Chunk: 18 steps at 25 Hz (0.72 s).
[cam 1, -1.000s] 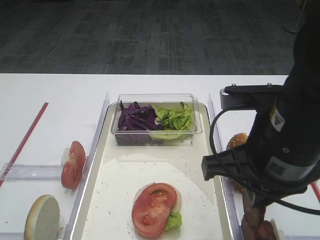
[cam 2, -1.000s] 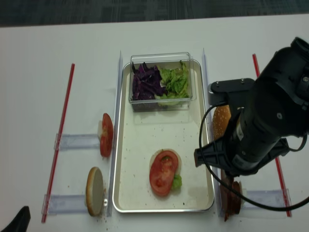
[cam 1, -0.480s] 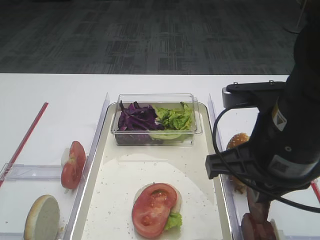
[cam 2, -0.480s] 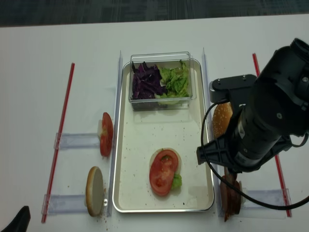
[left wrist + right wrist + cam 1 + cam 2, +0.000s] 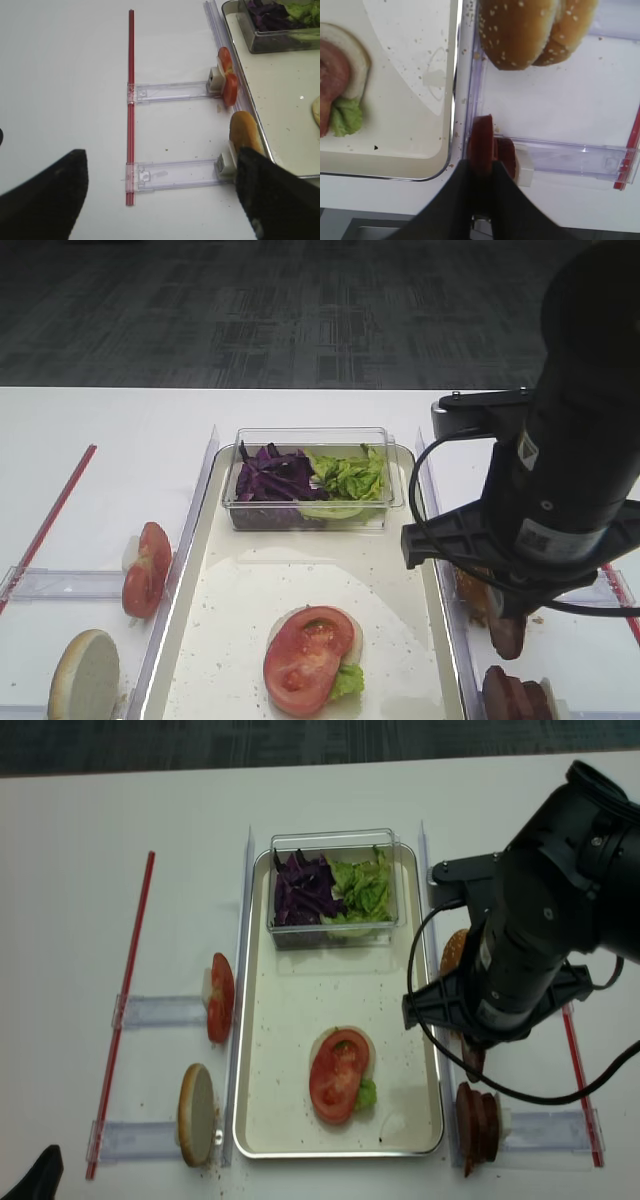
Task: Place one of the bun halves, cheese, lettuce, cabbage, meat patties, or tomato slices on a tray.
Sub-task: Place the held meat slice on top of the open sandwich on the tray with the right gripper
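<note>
1. Your right fingers [image 5: 481,172] are pinched shut on a meat patty [image 5: 481,145], held on edge just off the tray's [image 5: 451,145] right rim. It hangs above the clear rack [image 5: 560,157] where the other patties [image 5: 478,1122] stand.

2. Your left fingers [image 5: 160,192] are spread open, holding nothing, over the bare surface [image 5: 65,100] by the red strip [image 5: 131,105]. They are well clear of the work.

3. The patty looks thin, soft and probably greasy. Judged from that, an edge pinch could slip or bend it, so carry it level and without jerks.

4. The raised metal rim lies between the patty and the tray. The clear divider rail [image 5: 470,100] runs just beside it. Lift over both; don't drag.

5. On the tray, a tomato slice [image 5: 305,658] sits on a bun half [image 5: 355,65] with lettuce [image 5: 345,680] peeking out at the near end. The clear box [image 5: 312,480] of cabbage [image 5: 270,478] and greens fills the far end.

6. Open room lies in the bare cream middle between them and right of the stack.

7. Sesame buns [image 5: 535,27] stand in the rack just beyond the patty; keep the arm's bulk off them as you swing left.
</note>
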Each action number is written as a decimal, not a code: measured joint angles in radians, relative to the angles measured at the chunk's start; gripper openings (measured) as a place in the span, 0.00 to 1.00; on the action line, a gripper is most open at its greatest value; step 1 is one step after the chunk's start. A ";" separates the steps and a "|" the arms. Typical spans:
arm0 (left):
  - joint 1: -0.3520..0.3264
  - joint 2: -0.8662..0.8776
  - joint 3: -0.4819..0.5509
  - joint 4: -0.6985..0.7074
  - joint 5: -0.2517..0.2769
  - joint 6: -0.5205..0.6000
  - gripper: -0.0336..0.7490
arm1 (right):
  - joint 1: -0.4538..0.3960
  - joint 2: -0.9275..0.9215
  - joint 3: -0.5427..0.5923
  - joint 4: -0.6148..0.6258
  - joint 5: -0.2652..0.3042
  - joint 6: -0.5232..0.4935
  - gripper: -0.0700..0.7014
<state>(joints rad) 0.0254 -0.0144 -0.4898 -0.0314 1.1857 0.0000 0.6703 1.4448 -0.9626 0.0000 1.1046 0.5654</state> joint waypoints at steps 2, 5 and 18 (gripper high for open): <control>0.000 0.000 0.000 0.000 0.000 0.000 0.75 | 0.000 0.000 -0.002 0.000 0.000 -0.004 0.24; 0.000 0.000 0.000 0.000 0.000 0.000 0.75 | 0.000 0.000 -0.004 -0.012 0.002 -0.006 0.24; 0.000 0.000 0.000 0.000 0.000 0.000 0.75 | -0.002 0.001 -0.004 -0.042 0.002 -0.008 0.24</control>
<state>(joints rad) 0.0254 -0.0144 -0.4898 -0.0314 1.1857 0.0000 0.6683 1.4461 -0.9664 -0.0424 1.1067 0.5571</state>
